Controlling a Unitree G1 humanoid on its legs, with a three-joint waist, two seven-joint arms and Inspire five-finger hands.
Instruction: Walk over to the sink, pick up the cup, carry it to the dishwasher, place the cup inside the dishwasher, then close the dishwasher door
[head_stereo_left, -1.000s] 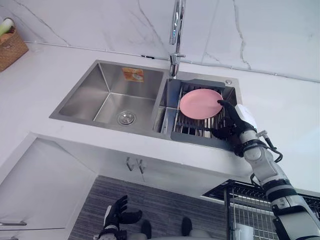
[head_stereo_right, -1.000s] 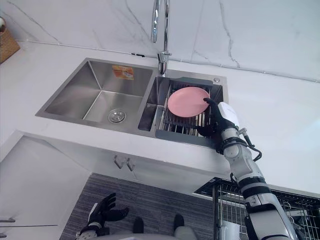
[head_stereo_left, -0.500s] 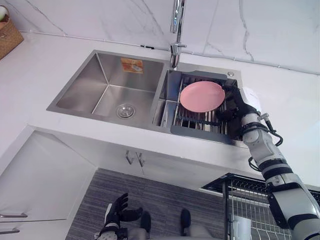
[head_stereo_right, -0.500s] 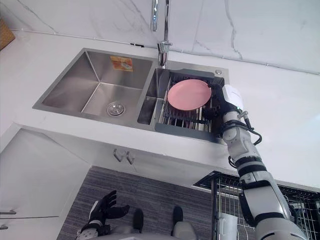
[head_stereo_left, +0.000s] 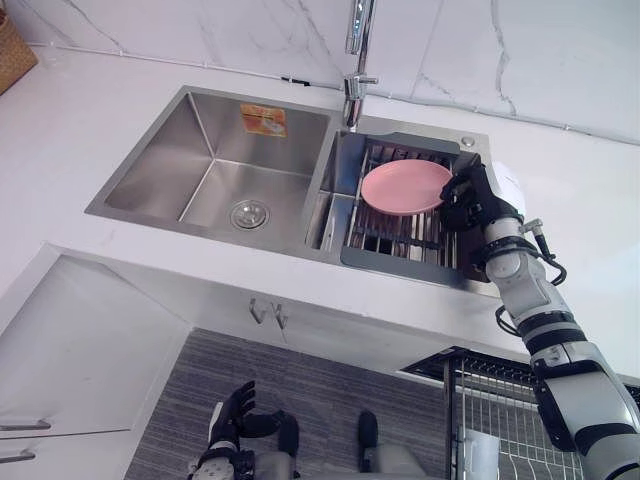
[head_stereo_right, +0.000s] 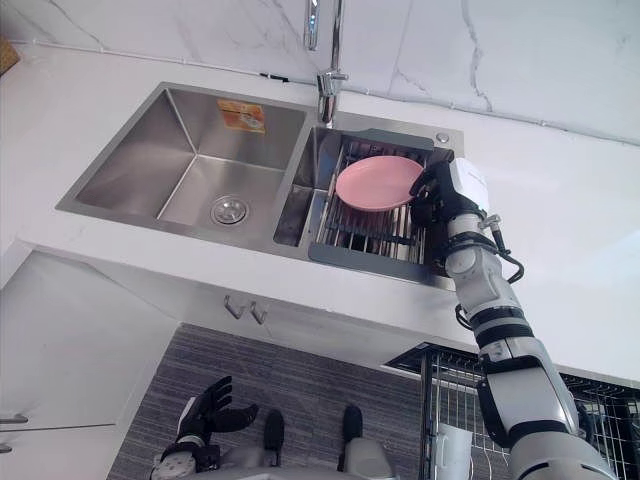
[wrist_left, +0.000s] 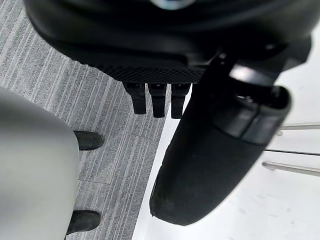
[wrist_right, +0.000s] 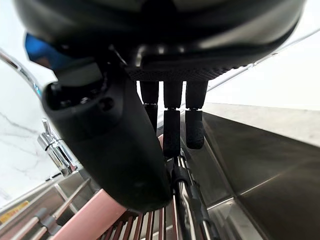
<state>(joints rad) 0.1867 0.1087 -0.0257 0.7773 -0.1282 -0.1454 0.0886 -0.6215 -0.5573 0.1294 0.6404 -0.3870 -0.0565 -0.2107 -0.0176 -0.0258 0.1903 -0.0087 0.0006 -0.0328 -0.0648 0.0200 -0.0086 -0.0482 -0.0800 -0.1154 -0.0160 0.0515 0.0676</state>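
Note:
A white cup shows in the dishwasher's rack; a pink plate (head_stereo_left: 405, 187) rests on the wire rack (head_stereo_left: 400, 238) in the sink's right basin. My right hand (head_stereo_left: 470, 196) is at the plate's right rim, with its fingers curled over the edge and the thumb against it. In the right wrist view the thumb (wrist_right: 110, 140) lies over the pink plate (wrist_right: 92, 220) and the fingers (wrist_right: 172, 125) bend down behind it. My left hand (head_stereo_left: 233, 425) hangs low over the floor, fingers straight and holding nothing.
The left basin (head_stereo_left: 215, 170) holds only its drain. A faucet (head_stereo_left: 357, 60) stands behind the basins. White counter (head_stereo_left: 590, 210) lies to the right of the sink. The dishwasher's wire rack (head_stereo_left: 505, 410) stands pulled out at lower right. A wicker basket (head_stereo_left: 14, 45) sits at far left.
My right hand's fingers have curled from straight onto the plate's right rim. The whole picture shifted as the camera moved. The left hand stays low and open.

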